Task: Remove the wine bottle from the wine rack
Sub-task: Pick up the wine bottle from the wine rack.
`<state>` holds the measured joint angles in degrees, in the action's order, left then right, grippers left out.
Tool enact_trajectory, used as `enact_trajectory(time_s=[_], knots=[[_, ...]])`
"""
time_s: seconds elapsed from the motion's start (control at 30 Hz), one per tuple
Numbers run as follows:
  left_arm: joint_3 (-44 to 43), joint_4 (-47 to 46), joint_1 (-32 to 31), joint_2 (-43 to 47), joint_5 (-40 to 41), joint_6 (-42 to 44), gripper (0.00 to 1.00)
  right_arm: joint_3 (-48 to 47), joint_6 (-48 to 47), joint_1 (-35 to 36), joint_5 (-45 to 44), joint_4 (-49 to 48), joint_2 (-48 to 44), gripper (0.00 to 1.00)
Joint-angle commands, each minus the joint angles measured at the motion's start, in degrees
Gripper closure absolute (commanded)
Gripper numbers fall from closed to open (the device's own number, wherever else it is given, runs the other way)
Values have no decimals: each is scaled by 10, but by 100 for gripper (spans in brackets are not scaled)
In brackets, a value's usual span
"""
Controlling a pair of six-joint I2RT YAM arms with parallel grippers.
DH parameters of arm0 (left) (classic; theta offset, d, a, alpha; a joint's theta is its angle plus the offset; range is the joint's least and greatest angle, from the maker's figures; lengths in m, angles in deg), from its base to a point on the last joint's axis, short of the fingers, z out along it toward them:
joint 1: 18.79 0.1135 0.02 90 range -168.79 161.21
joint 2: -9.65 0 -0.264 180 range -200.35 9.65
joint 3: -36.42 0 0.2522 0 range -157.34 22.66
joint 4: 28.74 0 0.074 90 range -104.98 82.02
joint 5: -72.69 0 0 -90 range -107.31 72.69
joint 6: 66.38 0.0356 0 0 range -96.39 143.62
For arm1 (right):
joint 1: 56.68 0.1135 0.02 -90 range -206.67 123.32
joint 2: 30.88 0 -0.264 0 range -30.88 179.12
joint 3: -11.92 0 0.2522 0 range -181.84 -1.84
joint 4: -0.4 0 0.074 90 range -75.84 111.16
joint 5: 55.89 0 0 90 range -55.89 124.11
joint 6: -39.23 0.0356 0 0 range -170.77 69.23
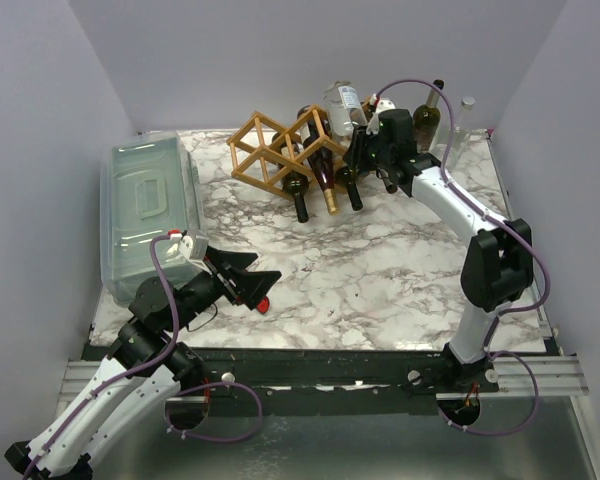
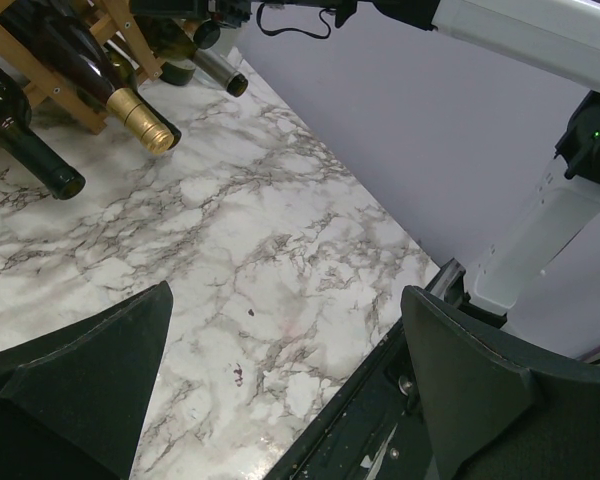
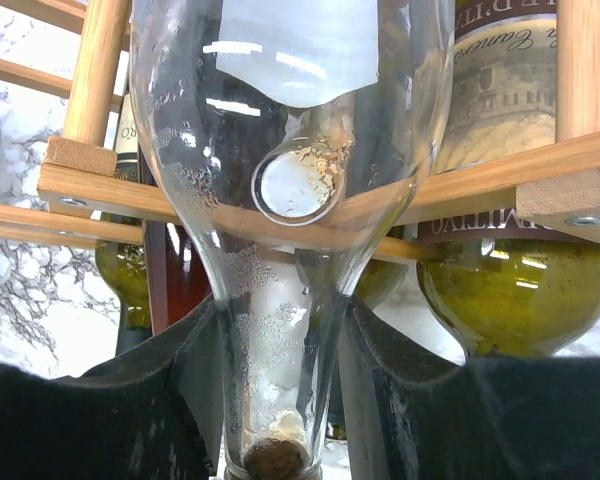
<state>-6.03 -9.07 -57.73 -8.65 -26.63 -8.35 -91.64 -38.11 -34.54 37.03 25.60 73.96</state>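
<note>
Looking across the marble worktop [image 1: 380,270], you find the wine rack [image 1: 265,150] at its far side, with other bottles [image 1: 325,175] lying in the cells. The clear wine bottle [image 3: 290,150] is not out yet. In the right wrist view its body lies among the wooden slats and only the neck comes toward the camera. Your right claw [image 3: 280,345] is pinching this neck, one finger on each side. So I judge the grasp is made. What is left is to draw the bottle out of the rack and bring it away. Your left claw [image 1: 263,268] is spread wide over the near-left worktop and holds nothing.
</note>
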Motion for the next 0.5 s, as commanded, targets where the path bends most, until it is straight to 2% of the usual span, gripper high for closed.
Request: enact_trajectory(time_s=[0.0, 0.47], knots=[[2, 2, 4, 1, 13, 1, 1, -31, -4, 3, -3, -86, -64, 100], [5, 2, 4, 4, 13, 0, 1, -40, -4, -1, 1, -74, -81, 100]])
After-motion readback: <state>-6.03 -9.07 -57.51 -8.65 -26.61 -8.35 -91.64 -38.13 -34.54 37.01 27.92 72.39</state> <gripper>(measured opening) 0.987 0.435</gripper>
